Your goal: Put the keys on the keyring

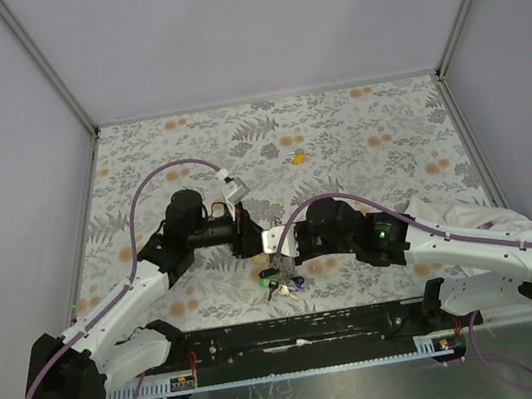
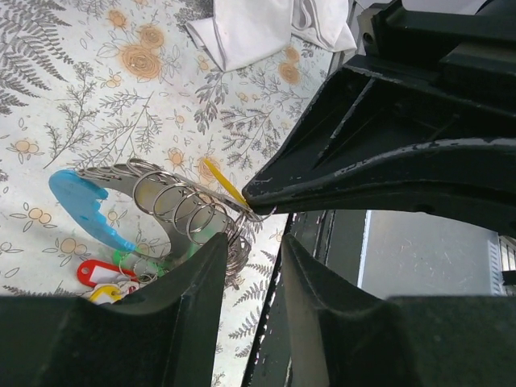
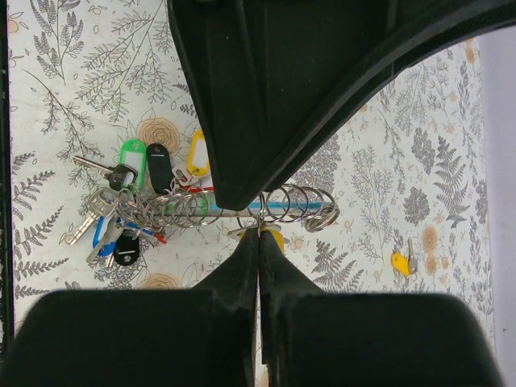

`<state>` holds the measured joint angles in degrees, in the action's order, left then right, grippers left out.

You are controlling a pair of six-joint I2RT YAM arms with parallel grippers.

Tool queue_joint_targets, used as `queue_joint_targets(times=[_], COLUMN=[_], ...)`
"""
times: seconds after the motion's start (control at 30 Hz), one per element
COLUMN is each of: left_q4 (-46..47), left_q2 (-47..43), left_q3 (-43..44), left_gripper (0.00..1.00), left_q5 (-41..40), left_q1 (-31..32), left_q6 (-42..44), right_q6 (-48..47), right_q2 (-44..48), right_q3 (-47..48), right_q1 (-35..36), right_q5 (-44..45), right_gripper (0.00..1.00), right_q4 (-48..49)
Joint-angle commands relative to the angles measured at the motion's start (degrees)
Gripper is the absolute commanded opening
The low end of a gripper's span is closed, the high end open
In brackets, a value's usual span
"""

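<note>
Overhead rear view, two close wrist views

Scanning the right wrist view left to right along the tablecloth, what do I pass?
Bare silver keys → green tag → black tag → yellow tag → right claw, shut on the row of metal rings → lone yellow-capped key far right.

No text, brand, number or sign can be read anywhere. The plastic key tags (image 3: 133, 153) show blank faces (any label inserts are too small to make out), and the surface (image 1: 355, 125) carries only a fern-and-flower print.
</note>
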<state>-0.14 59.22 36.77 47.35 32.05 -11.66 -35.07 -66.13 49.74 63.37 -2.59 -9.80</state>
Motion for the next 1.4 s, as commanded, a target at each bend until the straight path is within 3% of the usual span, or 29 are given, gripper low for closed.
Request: queue_joint_targets(times=[0.0, 0.43, 0.67, 1.03, 1.37], left_q4=[1.0, 2.1, 2.0, 5.6, 16.8], left_q2=[1.8, 4.0, 4.4, 1.5, -1.2], left_q3=[2.4, 2.8, 2.5, -0.8, -7.3], left_gripper=[0.33, 0.29, 0.0, 0.0, 0.0], left_q5=[3.1, 5.1, 5.2, 0.3, -6.2], left_q1=[-0.4, -0.4, -0.4, -0.4, -0.5], left_q6=[1.9, 2.1, 1.8, -2.1, -11.9], right_q6=[-1.0, -0.9, -0.6, 3.4, 7.6], right_q2=[2.4, 1.9, 2.5, 6.6, 5.8], right_q3=[0.3, 0.8, 0.7, -4.7, -10.1], right_q1=[0.4, 0.4, 0.4, 0.4, 0.3], right_q5=[-1.1, -2.3, -1.9, 1.0, -0.7], right_gripper=[0.0, 0.0, 0.0, 0.0, 0.0], right_q4=[3.8, 3.7, 3.2, 2.7, 4.8])
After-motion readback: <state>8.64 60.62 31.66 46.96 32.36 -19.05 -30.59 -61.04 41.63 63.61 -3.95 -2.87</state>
